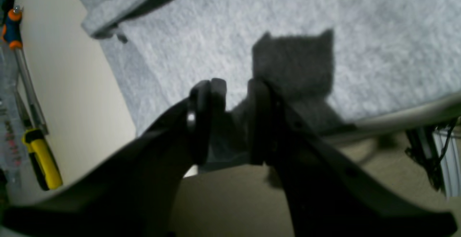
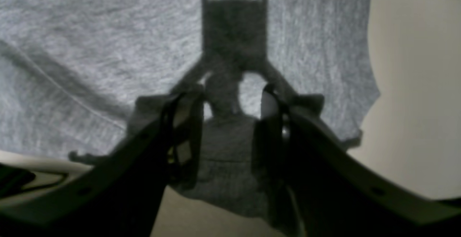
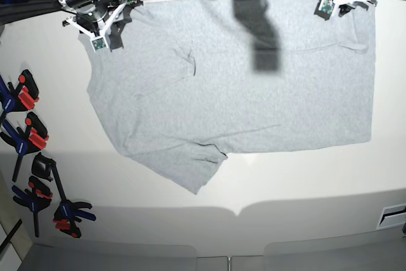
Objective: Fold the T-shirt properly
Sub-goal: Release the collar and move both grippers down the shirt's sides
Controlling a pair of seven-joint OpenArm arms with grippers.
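I'm above both ends of the far hem now. My right gripper (image 2: 230, 136) has its jaws part open above the large light heather-grey cotton T-shirt (image 3: 235, 93), grey cloth showing between the pads near the corner. My left gripper (image 1: 228, 121) sits at the other far corner, by the edge of the pale cream table (image 3: 304, 182). Shadowed fabric shows in the narrow gap between its fingers, but it is still above the hem too.

The shirt lies spread flat across the far half of the table, plain side up, no lettering showing. Its long axis runs side to side in the base view. One short sleeve (image 3: 196, 169) pokes out toward the near edge, so I read the body as lying sideways to me, the edge I hover over being one long side.

I read this as the grasp not yet made and the first fold still to start. The next move calls for lowering both grippers to grasp the corners, then lifting them together, level, and carrying them toward the near side without dragging wrinkles in.

Blue and red spring clamps (image 3: 25, 138) lie along the table's side, well apart from the cloth.
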